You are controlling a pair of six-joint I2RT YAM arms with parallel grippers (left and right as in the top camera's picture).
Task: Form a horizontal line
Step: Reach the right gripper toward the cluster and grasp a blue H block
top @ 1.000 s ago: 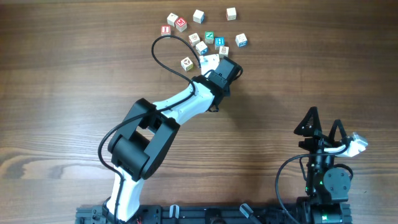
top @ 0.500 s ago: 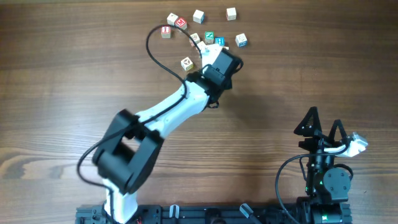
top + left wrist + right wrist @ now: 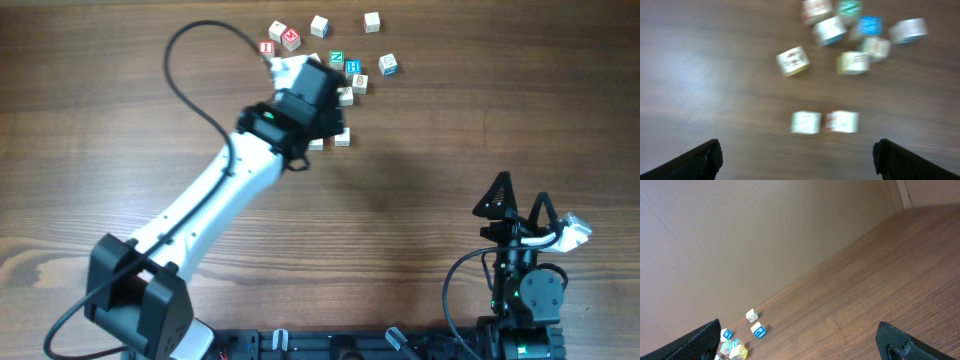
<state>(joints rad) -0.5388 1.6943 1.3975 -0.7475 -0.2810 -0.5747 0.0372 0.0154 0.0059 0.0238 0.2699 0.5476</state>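
Since a second ago the left arm has swung toward 10 o'clock. The left hand (image 3: 797, 150) now hangs above the cubes, with its fingers wide apart and nothing between them. Just beyond it on the tabletop (image 3: 700, 75) lies the horizontal line (image 3: 825, 122). Two pale cubes show, side by side with a small gap, and one is red-marked. I judge them light, stiff and easy to slide, so a cube is best taken by two opposite flat faces. The loose cubes (image 3: 852, 62) lie farther, toward 12 o'clock. The right hand (image 3: 522, 192) rests at 5 o'clock, also wide open and empty.
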